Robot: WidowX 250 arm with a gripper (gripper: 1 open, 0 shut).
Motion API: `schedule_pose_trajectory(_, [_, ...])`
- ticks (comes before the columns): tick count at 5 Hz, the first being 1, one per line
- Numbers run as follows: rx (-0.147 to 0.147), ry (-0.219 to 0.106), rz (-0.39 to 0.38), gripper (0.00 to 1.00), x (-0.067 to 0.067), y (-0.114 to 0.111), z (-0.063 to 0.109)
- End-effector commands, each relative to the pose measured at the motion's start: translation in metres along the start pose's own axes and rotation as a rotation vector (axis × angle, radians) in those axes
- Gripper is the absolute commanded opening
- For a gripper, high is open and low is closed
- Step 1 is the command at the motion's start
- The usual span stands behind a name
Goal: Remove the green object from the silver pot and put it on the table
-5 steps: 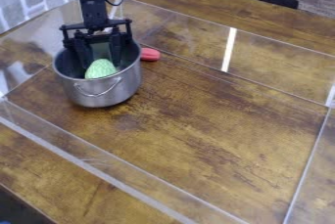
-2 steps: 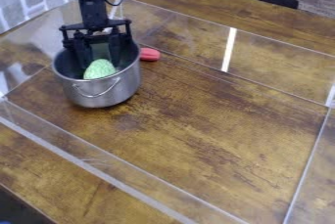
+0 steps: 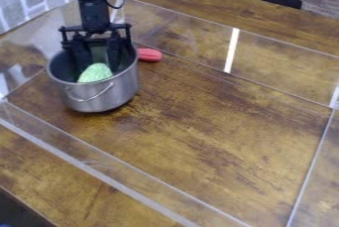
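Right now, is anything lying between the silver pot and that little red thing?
No. In the camera view nothing separates the silver pot from the small red object.

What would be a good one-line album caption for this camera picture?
Robot gripper lowered into a silver pot, jaws straddling a green object, small red object beside it on the table.

One silver pot (image 3: 95,84), one green object (image 3: 94,73), one small red object (image 3: 151,55), one table (image 3: 225,132).

In the upper left of the frame, the black arm reaches steeply downward, its gripper (image 3: 97,64) spread, fingers straddling something green.
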State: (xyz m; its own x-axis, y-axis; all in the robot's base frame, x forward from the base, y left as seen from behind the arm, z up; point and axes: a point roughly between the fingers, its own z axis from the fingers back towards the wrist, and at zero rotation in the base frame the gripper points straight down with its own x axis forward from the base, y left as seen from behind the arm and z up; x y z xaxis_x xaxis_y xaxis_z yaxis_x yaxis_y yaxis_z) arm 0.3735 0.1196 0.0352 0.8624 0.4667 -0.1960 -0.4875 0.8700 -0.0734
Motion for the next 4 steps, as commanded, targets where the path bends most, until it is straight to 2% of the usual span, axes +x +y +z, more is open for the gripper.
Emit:
schedule_pose_trajectory(1, [0.001,0.004,-0.008,0.0,-0.001,0.01,0.009])
schedule_pose_trajectory(3, [-0.008,-0.002,0.026,0.0,0.0,0.021,0.018])
schedule_pose_trajectory(4, [0.004,0.001,-0.039,0.0,-0.004,0.016,0.014])
